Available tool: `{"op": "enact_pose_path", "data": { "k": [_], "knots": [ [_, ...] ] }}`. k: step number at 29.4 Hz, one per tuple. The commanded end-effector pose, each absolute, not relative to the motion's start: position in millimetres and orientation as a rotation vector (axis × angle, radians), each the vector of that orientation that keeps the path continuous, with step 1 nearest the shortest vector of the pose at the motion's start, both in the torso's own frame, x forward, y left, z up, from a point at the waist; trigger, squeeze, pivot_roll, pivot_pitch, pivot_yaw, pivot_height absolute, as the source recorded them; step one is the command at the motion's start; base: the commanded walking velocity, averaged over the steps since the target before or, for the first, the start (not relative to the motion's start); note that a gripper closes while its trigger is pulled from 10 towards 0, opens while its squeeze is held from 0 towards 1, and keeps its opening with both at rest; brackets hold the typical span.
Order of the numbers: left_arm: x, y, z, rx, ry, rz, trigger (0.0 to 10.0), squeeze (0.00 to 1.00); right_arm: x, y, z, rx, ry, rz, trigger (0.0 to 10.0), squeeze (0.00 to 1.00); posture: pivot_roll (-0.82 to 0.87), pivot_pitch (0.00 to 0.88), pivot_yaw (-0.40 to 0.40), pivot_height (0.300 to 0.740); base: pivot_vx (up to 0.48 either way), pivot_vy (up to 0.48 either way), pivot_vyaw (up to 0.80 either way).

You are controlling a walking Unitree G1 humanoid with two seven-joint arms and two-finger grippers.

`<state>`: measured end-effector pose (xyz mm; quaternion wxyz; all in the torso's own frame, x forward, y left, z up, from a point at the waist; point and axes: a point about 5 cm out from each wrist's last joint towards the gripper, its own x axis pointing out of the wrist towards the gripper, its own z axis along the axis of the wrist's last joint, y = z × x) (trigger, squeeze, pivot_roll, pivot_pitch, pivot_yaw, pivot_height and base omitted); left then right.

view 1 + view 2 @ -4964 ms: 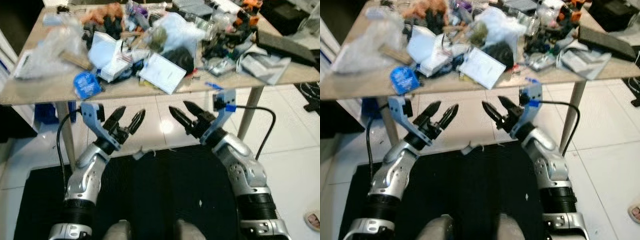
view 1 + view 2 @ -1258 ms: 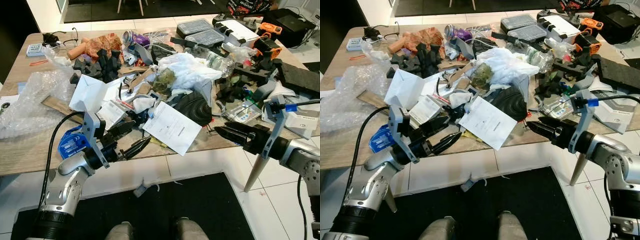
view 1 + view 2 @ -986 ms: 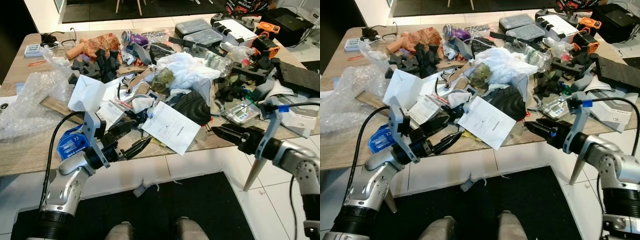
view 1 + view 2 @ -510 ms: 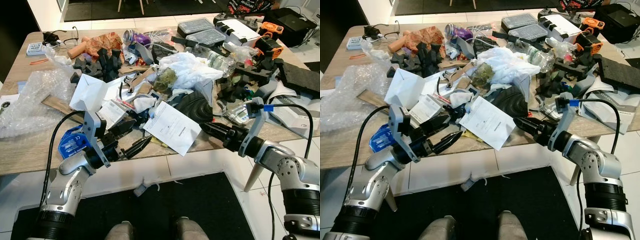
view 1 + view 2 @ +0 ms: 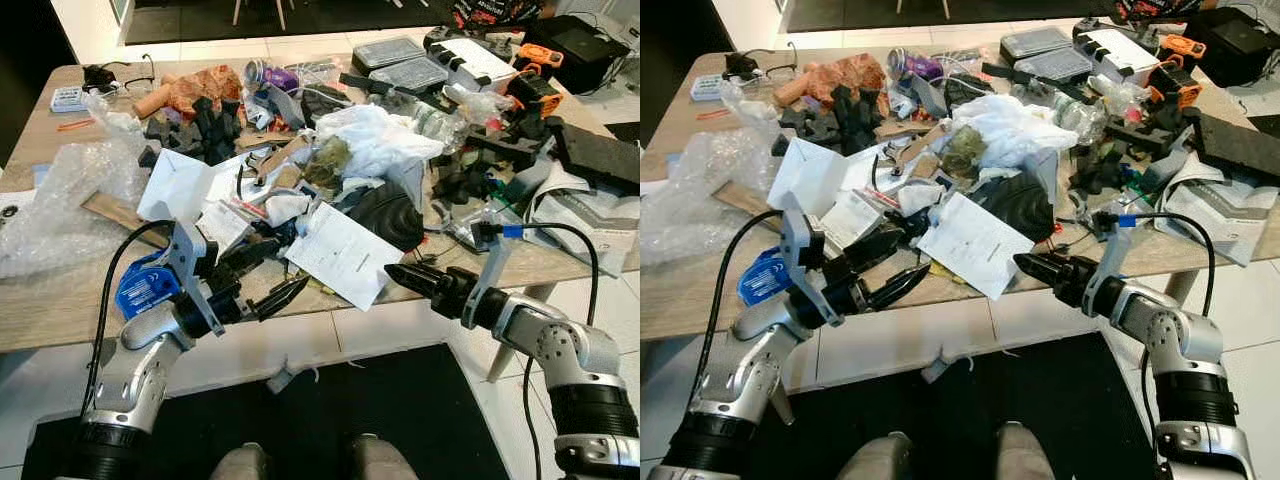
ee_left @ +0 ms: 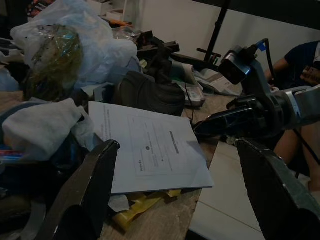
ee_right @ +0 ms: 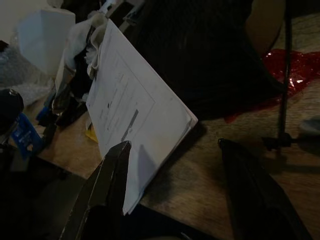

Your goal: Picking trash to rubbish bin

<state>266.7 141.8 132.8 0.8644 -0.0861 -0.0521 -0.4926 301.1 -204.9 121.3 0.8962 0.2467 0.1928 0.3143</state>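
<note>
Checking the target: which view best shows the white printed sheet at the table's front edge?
The left eye view: the whole sheet lies unobstructed between both hands. The right eye view matches. The left wrist view shows it dim and foreshortened; the right wrist view has it slightly covered by a finger of the right hand.

Cluttered wooden table (image 5: 40, 310), white paper (image 5: 343, 254)
</note>
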Motion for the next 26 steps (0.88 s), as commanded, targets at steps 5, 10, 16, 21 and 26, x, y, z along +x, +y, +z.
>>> {"op": "enact_pose_path", "data": {
  "k": [5,10,16,21,26],
  "knots": [
    [262,139,130,-0.163,-0.082,-1.062,10.0,0.00,307,-204,115,0.530,0.410,0.622,10.0,0.00,-0.05,0.117,0.003,0.740,0.000,0.000,0.00],
    [261,138,130,-0.162,-0.081,-1.066,10.0,0.00,312,-203,114,0.519,0.417,0.624,10.0,0.00,-0.05,0.122,0.001,0.740,0.000,0.000,0.00],
    [261,138,131,-0.160,-0.082,-1.064,10.0,0.00,324,-197,118,0.516,0.409,0.638,10.0,0.00,-0.04,0.129,-0.002,0.740,0.000,0.000,0.00],
    [260,138,132,-0.158,-0.083,-1.063,10.0,0.00,328,-193,116,0.506,0.425,0.651,10.0,0.00,-0.04,0.131,-0.003,0.740,0.000,0.000,0.00],
    [260,137,132,-0.159,-0.083,-1.069,10.0,0.00,326,-189,113,0.506,0.456,0.687,10.0,0.00,-0.04,0.131,-0.004,0.740,0.000,0.000,0.00]
  ]
}}
